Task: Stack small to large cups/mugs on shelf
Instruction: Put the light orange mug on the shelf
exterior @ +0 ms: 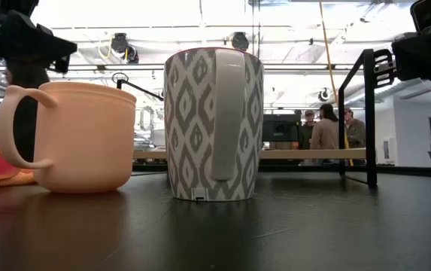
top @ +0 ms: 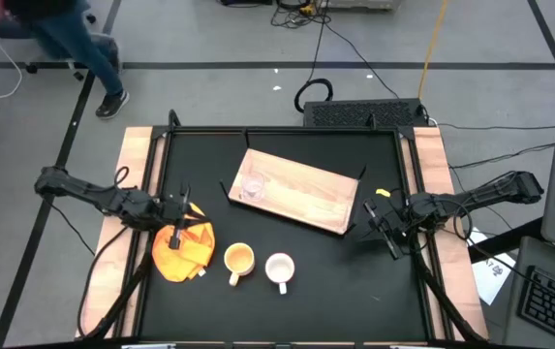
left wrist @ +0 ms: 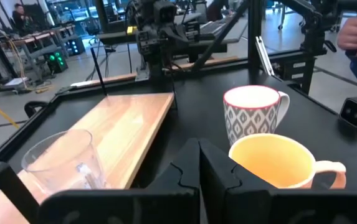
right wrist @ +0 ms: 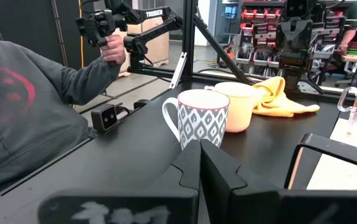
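Note:
A tiny clear glass cup [top: 253, 184] stands on the left end of the light-wood shelf board [top: 301, 194], which lies flat at the table's middle. Toward the near edge, a yellow-orange mug [top: 238, 260] and a white patterned mug [top: 279, 269] stand upright side by side on the black tabletop. My left gripper [top: 182, 206] is shut, low at the table's left, over the far edge of an orange cloth [top: 182, 250]. It points at the glass cup [left wrist: 60, 162] and the mugs [left wrist: 278, 162]. My right gripper [top: 379, 225] is shut at the table's right, level, facing the white mug [right wrist: 203, 118].
The orange cloth [right wrist: 284, 99] lies bunched left of the yellow-orange mug [right wrist: 234, 106]. Black frame posts [exterior: 367, 113] stand along the table's edges. A person in a grey sleeve [right wrist: 22, 106] stands at the near edge, holding a hand controller. Bare tabletop lies between the mugs and the board.

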You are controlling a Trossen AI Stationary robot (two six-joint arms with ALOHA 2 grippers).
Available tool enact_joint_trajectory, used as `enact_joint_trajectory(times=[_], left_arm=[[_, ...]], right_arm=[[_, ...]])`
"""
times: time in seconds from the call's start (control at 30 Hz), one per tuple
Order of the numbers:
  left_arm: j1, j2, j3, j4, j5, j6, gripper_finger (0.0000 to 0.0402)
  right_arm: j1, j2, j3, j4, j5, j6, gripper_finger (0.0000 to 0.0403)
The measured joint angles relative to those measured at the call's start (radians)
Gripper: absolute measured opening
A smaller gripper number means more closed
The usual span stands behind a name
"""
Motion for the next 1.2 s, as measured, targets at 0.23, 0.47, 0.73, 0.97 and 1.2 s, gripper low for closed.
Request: enact_joint_trajectory(times=[0.23, 0.47, 0.73, 0.97, 1.2], left_arm=[[0.000, 0.000, -0.088, 0.076, 0.005, 0.000, 0.0000], [0.000, 0.000, -0.136, 0.121, 0.031, 0.000, 0.0000], [0.000, 0.000, -0.145, 0.149, 0.033, 0.031, 0.0000], [0.000, 0.000, -0.145, 0.159, 0.077, 0.019, 0.0001], [0.000, 0.003, -0.145, 0.155, 0.155, -0.033, 0.0004]], right_arm=[[0.000, 0.000, 0.000, 0.000, 0.000, -0.001, 0.0000], [0.000, 0.000, 0.000, 0.000, 0.000, -0.001, 0.0000], [0.000, 0.000, 0.000, 0.000, 0.000, -0.009, 0.0000], [0.000, 0.000, 0.000, 0.000, 0.000, -0.009, 0.0000], [0.000, 0.000, 0.000, 0.000, 0.000, -0.009, 0.0000]])
